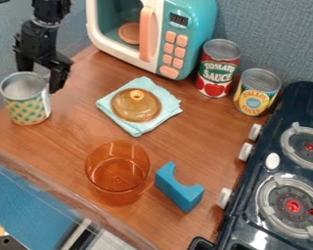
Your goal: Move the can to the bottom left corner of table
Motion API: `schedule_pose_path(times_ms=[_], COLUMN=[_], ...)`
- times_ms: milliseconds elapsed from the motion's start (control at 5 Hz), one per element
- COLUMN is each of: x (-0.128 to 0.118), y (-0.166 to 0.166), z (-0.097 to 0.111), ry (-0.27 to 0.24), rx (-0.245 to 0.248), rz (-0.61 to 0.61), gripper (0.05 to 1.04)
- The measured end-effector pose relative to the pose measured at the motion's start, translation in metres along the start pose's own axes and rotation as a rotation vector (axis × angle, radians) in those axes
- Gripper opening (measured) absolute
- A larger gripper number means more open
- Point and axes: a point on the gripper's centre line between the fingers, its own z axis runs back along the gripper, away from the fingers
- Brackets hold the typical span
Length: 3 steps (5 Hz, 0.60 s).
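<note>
At the left side of the table (179, 127), my gripper (39, 80) is right at the rim of the patterned can (28, 110). Can looks upright, near the left edge. Can't tell whether I have it clamped or am just around it; can't tell if its base touches wood either. Step in hand, my guess: placing, or the grasp just ahead of it. Next move: at most a grip and a short shift toward the near left corner, set down level, let go, lift straight up.

Edges: the front edge (61, 194) slants away to the lower right, so overshooting toward the camera could tip the can off. Blue wall (4, 53) is close behind on the left, tight for my wrist. Bare wood between can and front edge gives some room; amber cup (118, 171) and teal cloth (139, 128) sit well apart, rightward.
</note>
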Motion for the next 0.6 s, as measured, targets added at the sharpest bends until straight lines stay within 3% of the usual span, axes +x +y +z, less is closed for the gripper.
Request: schedule_pose_path(times_ms=[600], x=[0.044], y=[0.013], z=[0.0], ry=[-0.035], rx=[-0.002], rz=[0.018], gripper=[0.999])
